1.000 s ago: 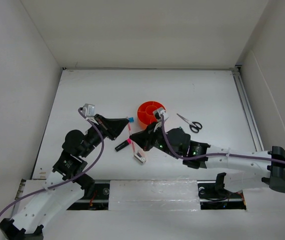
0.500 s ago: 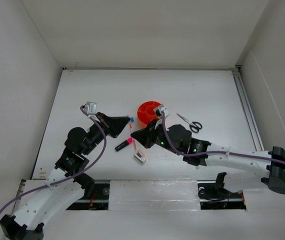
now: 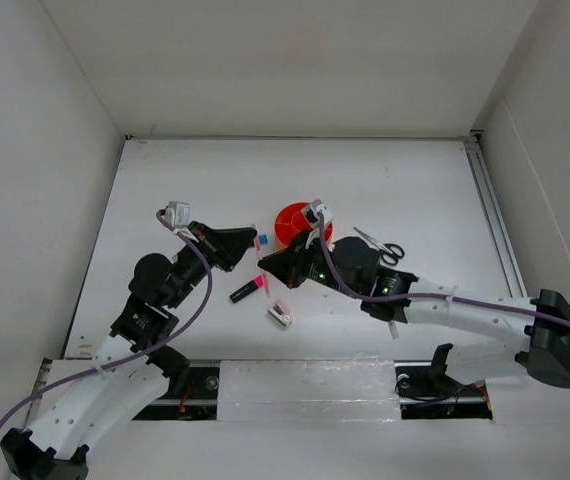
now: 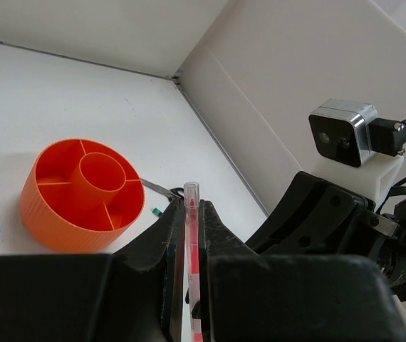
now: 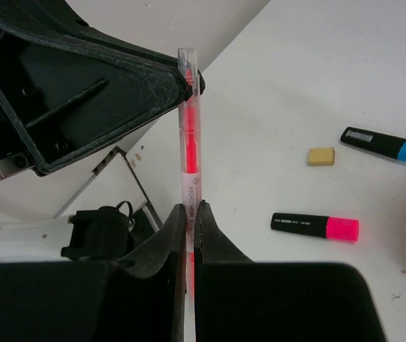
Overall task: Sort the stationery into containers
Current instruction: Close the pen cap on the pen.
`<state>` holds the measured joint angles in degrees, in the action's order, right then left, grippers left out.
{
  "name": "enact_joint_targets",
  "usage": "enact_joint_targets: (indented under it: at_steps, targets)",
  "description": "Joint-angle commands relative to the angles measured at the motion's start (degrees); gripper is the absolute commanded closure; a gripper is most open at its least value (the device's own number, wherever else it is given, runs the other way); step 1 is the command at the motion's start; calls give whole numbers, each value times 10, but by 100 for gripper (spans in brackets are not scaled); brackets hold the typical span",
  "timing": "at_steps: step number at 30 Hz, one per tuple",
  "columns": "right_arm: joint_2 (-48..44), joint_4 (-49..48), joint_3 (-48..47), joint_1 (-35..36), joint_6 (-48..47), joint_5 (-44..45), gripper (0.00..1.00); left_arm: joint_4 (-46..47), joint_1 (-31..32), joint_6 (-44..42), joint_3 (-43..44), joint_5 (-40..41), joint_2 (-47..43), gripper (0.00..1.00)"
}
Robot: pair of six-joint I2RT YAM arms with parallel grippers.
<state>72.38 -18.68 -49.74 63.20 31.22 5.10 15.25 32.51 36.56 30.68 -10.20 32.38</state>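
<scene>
Pink pen [image 5: 189, 142]: light, stiff, smooth-barrelled, probably slippery. It hangs above the table, just near-left of the orange organiser [image 4: 53, 214]. Left gripper [image 4: 191, 212] clamps one end and right gripper [image 5: 189, 208] clamps the middle. Grip across the barrel, away from the tips.

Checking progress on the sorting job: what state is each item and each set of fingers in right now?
pink pen: held off the table by both grippers
left gripper: fingers shut on pink pen
right gripper: fingers shut on pink pen
orange organiser: upright, visible compartments empty
blue-capped marker: capped, on table
pink-capped marker: capped, on table
eraser: loose on table
scissors: closed, on table
</scene>
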Motion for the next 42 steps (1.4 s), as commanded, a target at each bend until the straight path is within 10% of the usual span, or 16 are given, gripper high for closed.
enact_joint_targets:
  at_steps: [1,42]
  targets:
    - [-7,-126,-68,-29,-7,20,100,-56,9,-7,0,-62,8,100]
    - [6,-57,-143,-84,56,-80,100,-39,9,-12,-11,-68,8,100]
